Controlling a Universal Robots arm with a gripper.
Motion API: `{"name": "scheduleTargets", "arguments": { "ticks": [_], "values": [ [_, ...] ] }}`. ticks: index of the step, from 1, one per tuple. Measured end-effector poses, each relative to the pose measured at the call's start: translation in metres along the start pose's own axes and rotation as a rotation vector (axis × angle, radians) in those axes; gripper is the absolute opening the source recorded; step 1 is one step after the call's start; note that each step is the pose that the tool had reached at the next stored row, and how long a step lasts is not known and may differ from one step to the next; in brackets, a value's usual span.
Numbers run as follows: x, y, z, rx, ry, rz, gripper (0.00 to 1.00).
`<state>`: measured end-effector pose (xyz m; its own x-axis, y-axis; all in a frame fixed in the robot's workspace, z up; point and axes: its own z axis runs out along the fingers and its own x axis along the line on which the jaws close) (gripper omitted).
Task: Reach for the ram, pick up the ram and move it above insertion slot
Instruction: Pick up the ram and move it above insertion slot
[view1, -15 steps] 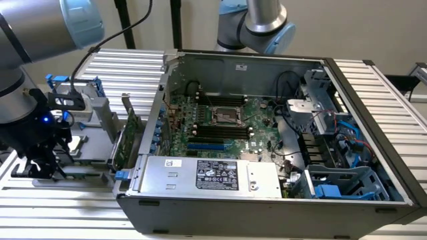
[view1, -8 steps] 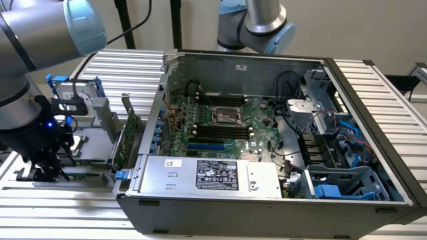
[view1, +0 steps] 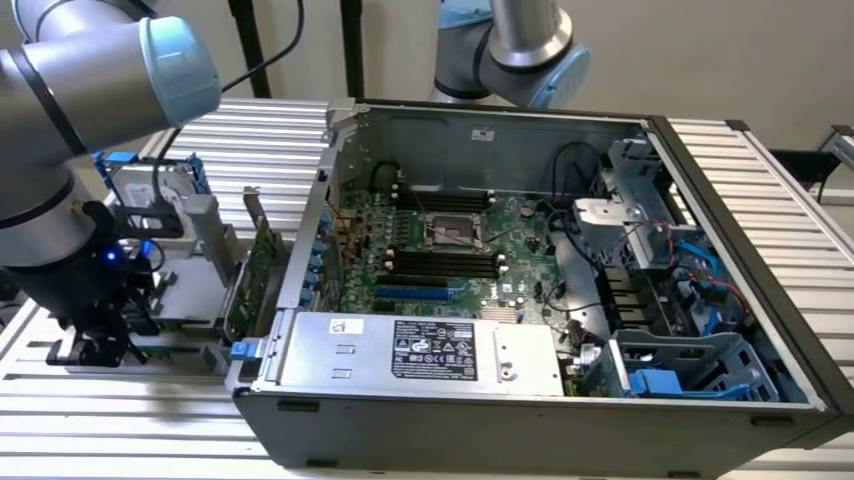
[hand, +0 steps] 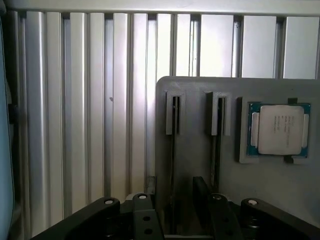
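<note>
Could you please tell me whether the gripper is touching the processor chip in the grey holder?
Apart. The wrist view shows bare grey holder between the gripper and the processor chip.

The pincer (view1: 96, 345) points straight down, its fingers (hand: 145, 212) parted with a gap between them. Directly above it the wrist (view1: 80, 270) stands upright. Higher still, the arm (view1: 80, 90) bends over at its elbow.

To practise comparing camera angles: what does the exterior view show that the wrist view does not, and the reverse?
Exterior view: the open computer case, its motherboard and black memory slots. Wrist view: a processor chip seated in the grey holder. Both: the slatted table, the grey holder and the open gripper.
</note>
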<state>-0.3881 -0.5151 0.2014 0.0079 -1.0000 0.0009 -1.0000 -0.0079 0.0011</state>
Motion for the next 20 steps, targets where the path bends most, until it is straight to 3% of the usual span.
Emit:
{"name": "scheduleTargets", "arguments": {
  "ticks": [5,9,10,13,16,20],
  "values": [
    [-0.0010,0.0004,0.0066,-0.0016,0.0012,0.000,0.42],
    [-0.0013,0.0004,0.0089,-0.0072,0.0032,0.000,0.40],
    [-0.0014,0.0004,0.0090,-0.0084,0.0040,0.000,0.33],
    [-0.0017,0.0002,0.0091,-0.0097,0.0056,0.000,0.31],
    [-0.0021,-0.0005,0.0091,-0.0109,0.0074,0.000,0.17],
    [-0.0022,-0.0011,0.0092,-0.0116,0.0098,0.000,0.15]
  ]
}}
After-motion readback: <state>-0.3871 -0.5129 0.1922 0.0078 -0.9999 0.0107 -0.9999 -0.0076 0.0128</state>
